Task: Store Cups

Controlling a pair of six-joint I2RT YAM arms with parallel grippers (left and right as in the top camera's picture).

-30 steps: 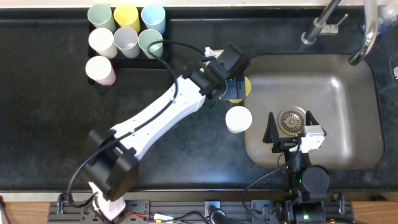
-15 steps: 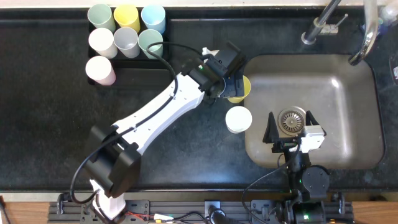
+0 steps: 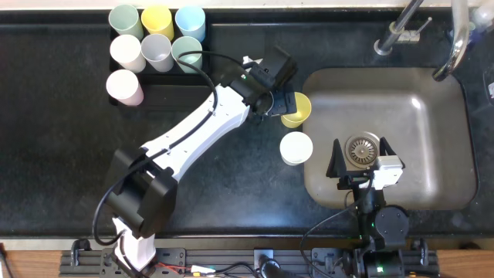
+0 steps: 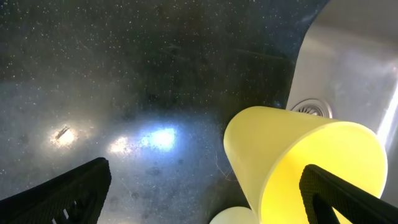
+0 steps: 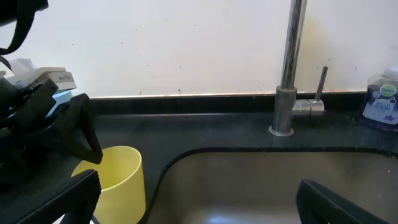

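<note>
From above, a rack [image 3: 162, 71] is sitting at the upper left of the frame with seven cups in it. A pink cup [image 3: 124, 87] is resting in the rack's lower left slot, and a white cup [image 3: 296, 147] is standing at the left rim of the sink [image 3: 432, 85]. The right wrist view is giving a side look instead, with the yellow cup [image 3: 297, 110] standing upright on the dark counter [image 5: 205, 134] and the tap [image 5: 291, 68] rising behind the basin.

The yellow cup is sitting near the frame's centre in the top view, beside the sink's upper left corner. The left gripper [image 3: 280, 103] is spreading wide and grasping nothing. One finger [image 4: 348, 193] is crossing the cup's mouth, and the other is staying well apart from it. The right gripper [image 3: 360, 158] is hanging over the sink, likewise spread.

The cup is showing a plain, smooth yellow wall and an open mouth.
</note>
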